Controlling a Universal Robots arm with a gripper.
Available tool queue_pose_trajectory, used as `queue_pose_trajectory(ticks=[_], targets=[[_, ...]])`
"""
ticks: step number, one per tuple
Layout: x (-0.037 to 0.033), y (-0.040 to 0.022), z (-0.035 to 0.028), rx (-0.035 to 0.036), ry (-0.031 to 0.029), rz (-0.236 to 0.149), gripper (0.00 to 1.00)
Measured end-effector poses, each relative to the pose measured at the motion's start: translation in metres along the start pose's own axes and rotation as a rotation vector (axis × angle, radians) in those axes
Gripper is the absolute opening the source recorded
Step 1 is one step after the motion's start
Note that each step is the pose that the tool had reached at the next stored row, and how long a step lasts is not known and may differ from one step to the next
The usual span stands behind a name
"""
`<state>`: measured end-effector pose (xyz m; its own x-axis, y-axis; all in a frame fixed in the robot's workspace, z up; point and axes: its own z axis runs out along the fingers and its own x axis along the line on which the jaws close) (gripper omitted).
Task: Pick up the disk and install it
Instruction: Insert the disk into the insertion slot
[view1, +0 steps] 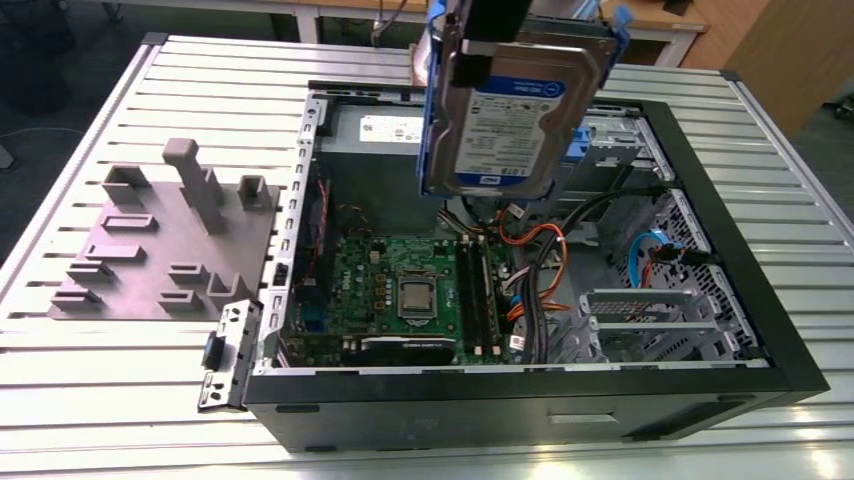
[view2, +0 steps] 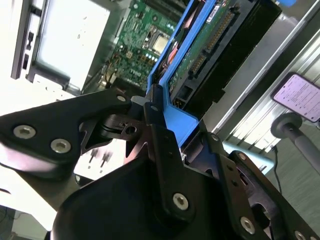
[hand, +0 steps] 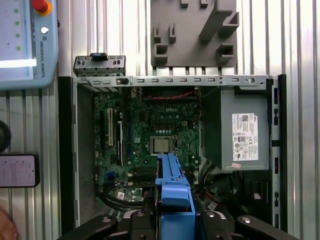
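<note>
Your gripper (view2: 151, 106) is clamped on the blue-railed disk (view1: 511, 120), holding it upright in the air above the open computer case (view1: 534, 388), so you have the pickup done and the installing inside not yet done

Slatted alu table (view1: 774, 180), dark grey floor (view1: 27, 190), wood cabinet (view1: 781, 50) behind

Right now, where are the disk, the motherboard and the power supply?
disk (view1: 521, 130): exterior view, on its label.
motherboard (hand: 161, 145): first wrist view, on its silver chip.
power supply (hand: 227, 102): first wrist view, on its grey casing.
</note>
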<state>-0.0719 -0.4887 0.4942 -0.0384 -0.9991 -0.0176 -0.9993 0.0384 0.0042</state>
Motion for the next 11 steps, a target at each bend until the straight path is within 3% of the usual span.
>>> queue_pose_trajectory(ticks=[5, 11], targets=[[0.0059, -0.0045, 0.0008, 0.0000, 0.0000, 0.000, 0.37], [0.0295, -0.0053, 0.0021, 0.0001, -0.0001, 0.000, 0.37]])
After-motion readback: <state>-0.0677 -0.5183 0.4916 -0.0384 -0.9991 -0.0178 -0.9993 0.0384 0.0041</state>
